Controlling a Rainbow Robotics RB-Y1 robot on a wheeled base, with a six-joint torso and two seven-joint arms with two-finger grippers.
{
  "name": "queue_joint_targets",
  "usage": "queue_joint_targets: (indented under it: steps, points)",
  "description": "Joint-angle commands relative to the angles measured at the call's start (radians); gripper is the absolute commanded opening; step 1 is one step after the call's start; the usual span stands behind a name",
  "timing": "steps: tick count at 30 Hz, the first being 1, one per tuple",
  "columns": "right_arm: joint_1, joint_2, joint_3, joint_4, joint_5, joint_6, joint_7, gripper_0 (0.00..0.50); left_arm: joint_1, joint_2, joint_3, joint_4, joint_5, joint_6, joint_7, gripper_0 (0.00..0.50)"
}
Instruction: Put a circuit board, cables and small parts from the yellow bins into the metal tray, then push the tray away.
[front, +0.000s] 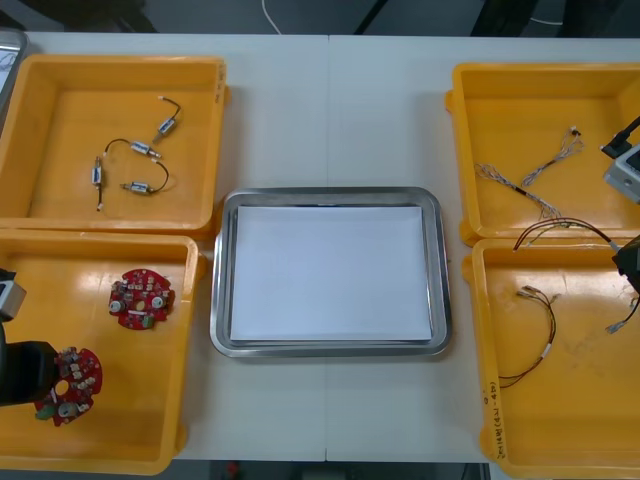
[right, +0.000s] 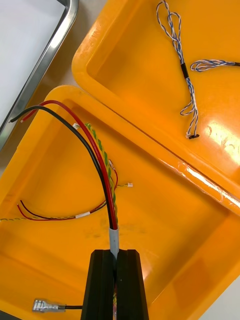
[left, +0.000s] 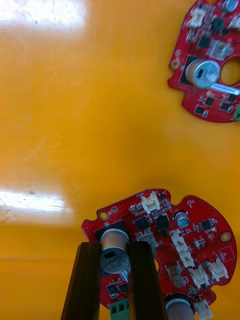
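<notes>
Above the counter (front: 330, 100), left end effector (left: 114, 250) clamps a round red circuit board (left: 175, 240), right end effector (right: 116, 256) a black-and-red cable (right: 98, 160), for lifting out

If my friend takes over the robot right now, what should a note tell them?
Left gripper: shut on a circuit board in the near left bin.
Right gripper: shut on a black and red cable above the near right bin.
Metal tray: nothing in it yet.
Left to do: bring both over, add small metal parts from the far left bin, push the tray away.
</notes>
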Motion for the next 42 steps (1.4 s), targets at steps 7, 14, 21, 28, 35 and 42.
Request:
queue_joint_targets:
  steps: [7, 14, 21, 28, 35, 42]
  points:
    - [-0.025, -0.036, 0.009, -0.003, 0.001, 0.003, 0.042, 0.0, -0.166, -0.015, 0.076, -0.104, 0.043, 0.209, 0.055, 0.0]
    - [-0.025, -0.036, 0.009, -0.003, 0.002, 0.003, 0.043, 0.0, -0.271, -0.009, 0.048, -0.151, 0.053, 0.313, 0.072, 0.0]
    - [-0.025, -0.036, 0.009, -0.003, 0.002, 0.003, 0.043, 0.0, -0.409, -0.006, -0.05, -0.164, 0.053, 0.385, 0.087, 0.001]
    - [-0.025, -0.035, 0.009, -0.003, 0.002, 0.003, 0.043, 0.0, -0.525, -0.006, -0.172, -0.162, 0.048, 0.399, 0.11, 0.0]
    - [-0.025, -0.036, 0.009, -0.003, 0.002, 0.003, 0.043, 0.0, -0.666, -0.034, -0.358, -0.148, 0.02, 0.4, 0.149, 0.0]
    - [-0.025, -0.036, 0.009, -0.003, 0.002, 0.003, 0.045, 0.0, -0.777, -0.081, -0.493, -0.092, -0.023, 0.4, 0.17, 0.0]
